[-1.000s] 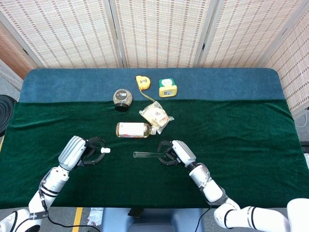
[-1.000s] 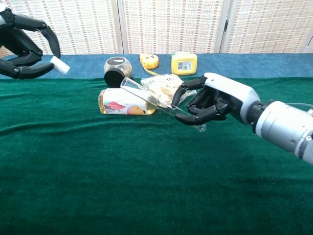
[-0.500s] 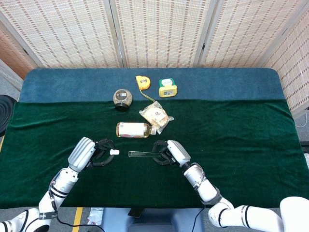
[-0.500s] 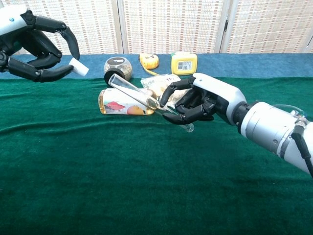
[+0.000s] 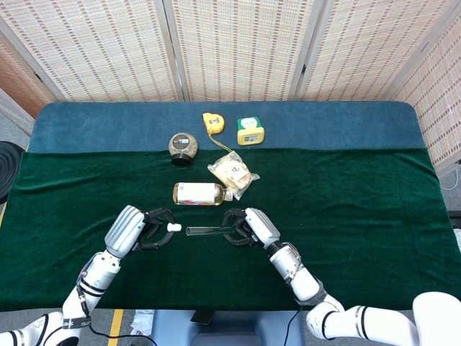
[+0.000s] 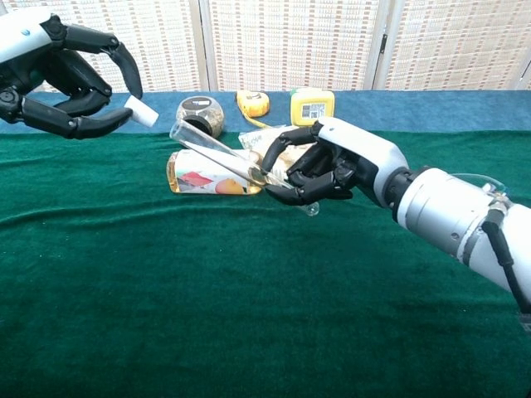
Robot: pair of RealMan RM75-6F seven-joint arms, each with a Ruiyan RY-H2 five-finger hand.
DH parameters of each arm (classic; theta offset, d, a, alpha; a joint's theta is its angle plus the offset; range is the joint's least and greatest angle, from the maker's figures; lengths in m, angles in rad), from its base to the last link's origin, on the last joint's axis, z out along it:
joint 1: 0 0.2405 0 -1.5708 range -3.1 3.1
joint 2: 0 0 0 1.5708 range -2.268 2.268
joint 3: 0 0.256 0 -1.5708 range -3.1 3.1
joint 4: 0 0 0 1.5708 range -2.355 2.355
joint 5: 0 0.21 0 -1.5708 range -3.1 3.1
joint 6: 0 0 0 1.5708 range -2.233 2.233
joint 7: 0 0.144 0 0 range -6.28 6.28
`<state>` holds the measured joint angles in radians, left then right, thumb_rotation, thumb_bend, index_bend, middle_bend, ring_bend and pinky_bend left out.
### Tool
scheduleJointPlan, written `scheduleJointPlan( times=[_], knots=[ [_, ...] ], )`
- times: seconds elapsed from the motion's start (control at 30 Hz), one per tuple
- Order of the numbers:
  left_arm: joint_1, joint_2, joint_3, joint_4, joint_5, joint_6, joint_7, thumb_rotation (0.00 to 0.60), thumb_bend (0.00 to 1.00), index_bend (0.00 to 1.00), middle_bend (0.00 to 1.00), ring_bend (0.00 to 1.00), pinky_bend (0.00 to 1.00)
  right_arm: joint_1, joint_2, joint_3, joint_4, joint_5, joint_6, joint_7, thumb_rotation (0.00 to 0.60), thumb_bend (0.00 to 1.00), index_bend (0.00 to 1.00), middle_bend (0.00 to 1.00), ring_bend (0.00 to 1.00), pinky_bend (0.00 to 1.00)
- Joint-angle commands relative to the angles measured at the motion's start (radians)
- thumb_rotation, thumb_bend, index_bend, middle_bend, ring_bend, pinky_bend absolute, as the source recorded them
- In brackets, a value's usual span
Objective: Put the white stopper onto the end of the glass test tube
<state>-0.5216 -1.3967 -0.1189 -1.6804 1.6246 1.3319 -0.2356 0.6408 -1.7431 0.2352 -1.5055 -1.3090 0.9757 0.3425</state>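
Your right hand (image 6: 328, 170) grips the tube (image 6: 224, 154), its long axis near level, open mouth pointing left. Your left hand (image 6: 62, 79) pinches the stopper (image 6: 142, 113) just beside that mouth, not touching.

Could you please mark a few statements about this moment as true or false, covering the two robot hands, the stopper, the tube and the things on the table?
1. The left robot hand holds the white stopper. True.
2. The stopper is already seated on the glass test tube. False: a gap still separates the stopper from the tube's open end.
3. The right robot hand holds the test tube off the table. True.
4. The tube's open end points away from the left robot hand. False: it points toward the left hand and the stopper.
5. The bottle behind the tube stands upright. False: it lies on its side on the green cloth.
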Motion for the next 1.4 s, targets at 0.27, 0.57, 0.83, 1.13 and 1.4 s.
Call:
scheduleJointPlan(
  times=[0.27, 0.57, 0.83, 1.13, 1.4],
  knots=[
    [0.009, -0.015, 0.001, -0.012, 0.007, 0.031, 0.004, 0.6, 0.51, 0.63, 0.96, 0.91, 0.89, 0.004, -0.012, 0.004, -0.001, 0.003, 0.008, 0.002, 0.6, 0.6, 0.82, 0.95, 1.0, 0.96],
    [0.012, -0.023, 0.003, -0.011, 0.009, 0.038, 0.003, 0.6, 0.52, 0.63, 0.96, 0.91, 0.89, 0.005, -0.018, 0.006, -0.001, 0.001, 0.017, 0.01, 0.6, 0.6, 0.82, 0.95, 1.0, 0.96],
    [0.011, -0.027, 0.005, -0.01, 0.011, 0.04, 0.002, 0.6, 0.52, 0.63, 0.96, 0.91, 0.89, 0.009, -0.025, 0.006, 0.001, 0.005, 0.018, 0.004, 0.6, 0.61, 0.82, 0.95, 1.0, 0.96],
    [0.013, -0.028, 0.009, -0.015, 0.016, 0.044, 0.007, 0.6, 0.52, 0.63, 0.96, 0.91, 0.89, 0.011, -0.033, 0.008, 0.0, 0.009, 0.022, -0.003, 0.6, 0.61, 0.82, 0.95, 1.0, 0.96],
    [0.014, -0.028, 0.011, -0.017, 0.017, 0.046, 0.004, 0.6, 0.52, 0.63, 0.96, 0.91, 0.89, 0.014, -0.04, 0.01, 0.002, 0.011, 0.023, -0.004, 0.6, 0.61, 0.82, 0.95, 1.0, 0.96]
  ],
)
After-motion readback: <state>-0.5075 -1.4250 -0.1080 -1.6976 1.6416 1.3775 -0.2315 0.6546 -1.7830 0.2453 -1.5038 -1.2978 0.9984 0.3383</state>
